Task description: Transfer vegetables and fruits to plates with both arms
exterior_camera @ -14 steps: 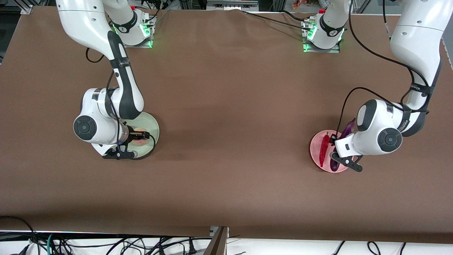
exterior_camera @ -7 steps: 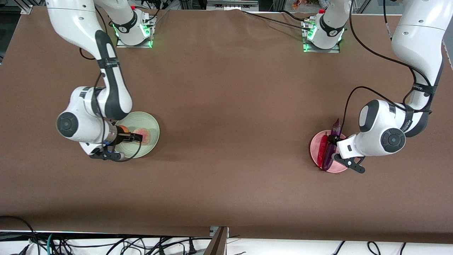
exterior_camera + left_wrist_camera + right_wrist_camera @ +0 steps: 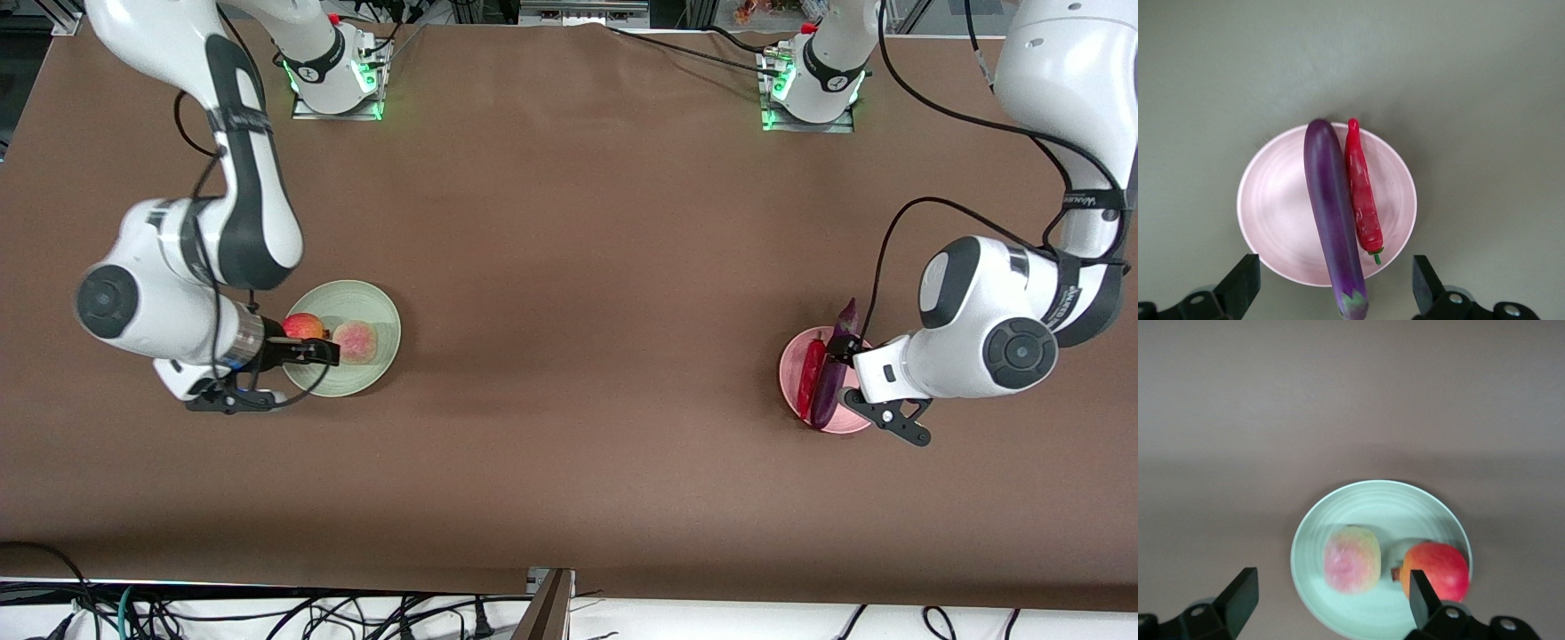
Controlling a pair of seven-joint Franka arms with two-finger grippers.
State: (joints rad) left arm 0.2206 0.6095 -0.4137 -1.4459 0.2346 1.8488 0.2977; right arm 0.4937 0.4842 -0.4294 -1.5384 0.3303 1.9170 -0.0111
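Front view: the right gripper [image 3: 327,352], fingers released and empty, hangs over the nine o'clock edge of the pale green plate [image 3: 378,311]. On that plate the red fruit [image 3: 302,326] and the pink, peach-like fruit [image 3: 356,339] rest side by side. Toward the left arm's end of the counter [image 3: 569,267], the left gripper [image 3: 843,354], fingers also released, hangs over the three o'clock rim of the pale pink plate [image 3: 794,356], which carries the eggplant [image 3: 831,382] and chili pepper [image 3: 811,373]. Compared with a second ago, both arms have let go and pulled back from their plates, so the transfer looks complete.

Left wrist view: eggplant [image 3: 1331,213] and chili [image 3: 1361,193] touching lengthwise, the eggplant overhanging the rim.

Right wrist view: both fruits sit on the green plate [image 3: 1338,520].
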